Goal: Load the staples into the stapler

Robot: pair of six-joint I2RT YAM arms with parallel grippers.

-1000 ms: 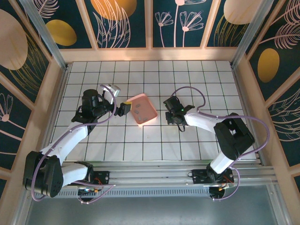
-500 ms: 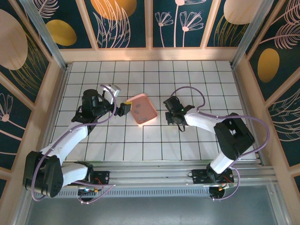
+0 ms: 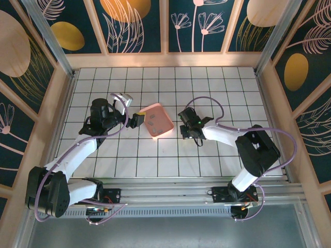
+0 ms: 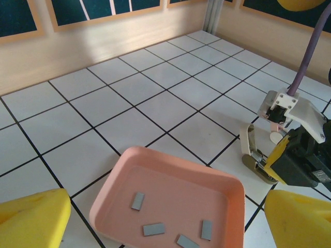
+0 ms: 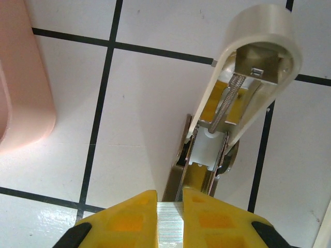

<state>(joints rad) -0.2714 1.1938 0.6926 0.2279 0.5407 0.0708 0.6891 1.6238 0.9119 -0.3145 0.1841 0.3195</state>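
Note:
The stapler (image 5: 235, 98) lies on the white tiles with its whitish lid swung up, so the spring and metal channel are bare. My right gripper (image 5: 170, 219) is shut on a ribbed silver strip of staples (image 5: 170, 230), whose front end sits at the mouth of the channel. Several more grey staples (image 4: 154, 229) lie flat in the pink tray (image 4: 170, 155). My left gripper (image 4: 165, 225) hovers open over the tray's near side with nothing between its yellow fingers (image 4: 31, 217). In the left wrist view the stapler (image 4: 254, 150) stands just right of the tray.
In the top view the pink tray (image 3: 164, 124) sits mid-table between the left gripper (image 3: 135, 120) and the right gripper (image 3: 185, 128). Its rim (image 5: 23, 82) lies one tile left of the stapler. Wooden walls ring the tiled floor.
The right gripper has crept a little left, toward the tray, with the staple strip still in it. The left arm has stayed put.

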